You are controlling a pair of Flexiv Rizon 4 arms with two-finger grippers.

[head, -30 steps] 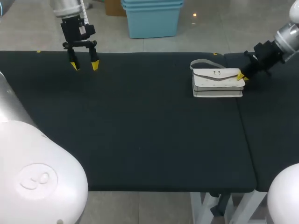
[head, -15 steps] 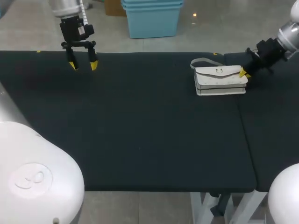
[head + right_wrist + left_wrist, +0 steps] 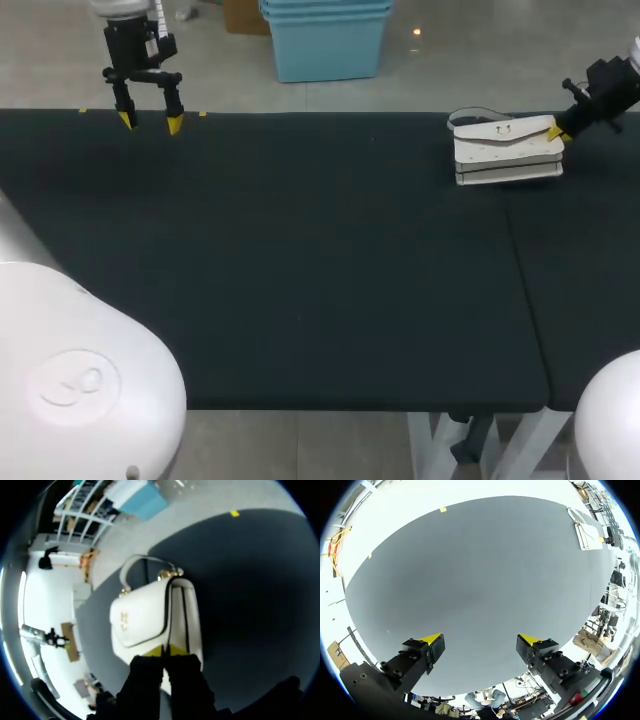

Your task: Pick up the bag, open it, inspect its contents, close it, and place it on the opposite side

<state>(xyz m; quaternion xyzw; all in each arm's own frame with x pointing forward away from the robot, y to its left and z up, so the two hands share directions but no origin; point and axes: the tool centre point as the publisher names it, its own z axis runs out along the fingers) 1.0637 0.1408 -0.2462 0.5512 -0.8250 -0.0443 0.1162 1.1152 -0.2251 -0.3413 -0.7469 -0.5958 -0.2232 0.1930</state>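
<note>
The near part of the black worktop is taken up by nothing of the task. Towards the far right, the white handbag is pinched at its right end by the right end effector, whose yellow tips are closed on the bag's edge. The hold is taken at one end, presumably so that the flap and strap are left free for opening. The bag is slightly tilted. Whether it is fully clear of the worktop cannot be told. At the far left edge, the left end effector is held spread and empty, well apart from the bag, probably kept out of the way.

Since a second ago the bag has been carried rightwards and farther back, and the left end effector has been withdrawn leftwards and towards the far edge.
</note>
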